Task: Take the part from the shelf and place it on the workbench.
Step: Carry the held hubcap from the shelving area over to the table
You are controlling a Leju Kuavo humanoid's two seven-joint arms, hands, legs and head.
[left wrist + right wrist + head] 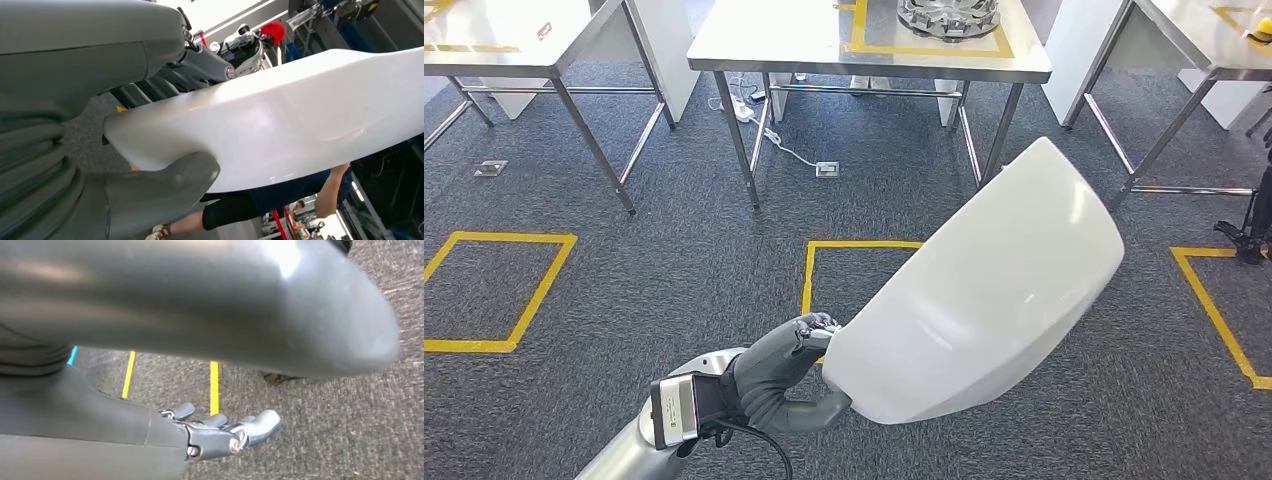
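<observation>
A large glossy white curved part (989,290) hangs over the grey carpet in the head view, tilted up toward the right. My left hand (789,375) grips its lower left edge, thumb under and fingers over. Close up, the left wrist view shows the thumb (160,187) pressed against the white part (280,120). The steel workbench (774,45) stands ahead, across the carpet. My right hand (220,432) hangs over the carpet with its fingers apart and nothing in it.
A round metal piece (949,15) lies inside yellow tape on the workbench. More steel tables stand at the far left (504,45) and far right (1194,35). Yellow tape squares (494,290) mark the carpet. A person (280,200) stands close by.
</observation>
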